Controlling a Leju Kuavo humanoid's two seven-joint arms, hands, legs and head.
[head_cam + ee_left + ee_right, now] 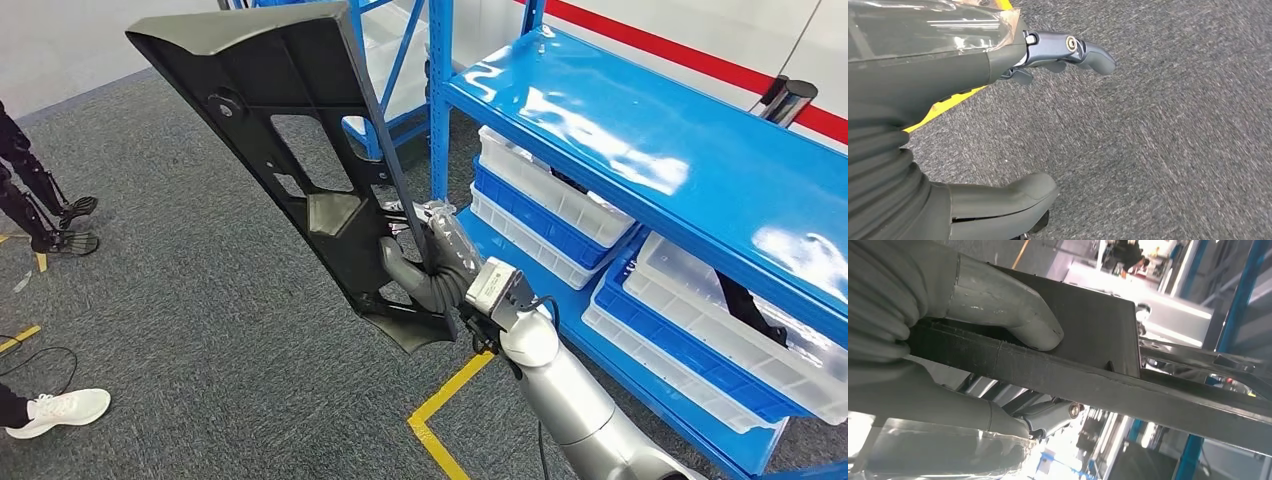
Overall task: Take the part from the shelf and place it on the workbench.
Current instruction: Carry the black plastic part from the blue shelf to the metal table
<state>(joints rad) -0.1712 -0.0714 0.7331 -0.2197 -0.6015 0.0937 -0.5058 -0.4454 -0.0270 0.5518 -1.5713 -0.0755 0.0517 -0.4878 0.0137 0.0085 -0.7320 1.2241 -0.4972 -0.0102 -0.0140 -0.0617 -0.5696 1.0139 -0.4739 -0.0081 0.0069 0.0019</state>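
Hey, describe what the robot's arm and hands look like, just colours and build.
The right arm is a smooth silver tube with a rounded joint and a thin black cable near the wrist. The right hand is grey, with a ribbed cover and clear plastic wrap. The left hand matches: ribbed grey cover, thick grey thumb, darker bluish-grey fingers.

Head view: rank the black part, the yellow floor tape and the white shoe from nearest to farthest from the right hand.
1. The black part, gripped by the right hand at its lower end.
2. The yellow floor tape, on the carpet just below the hand.
3. The white shoe, far across at the left edge.
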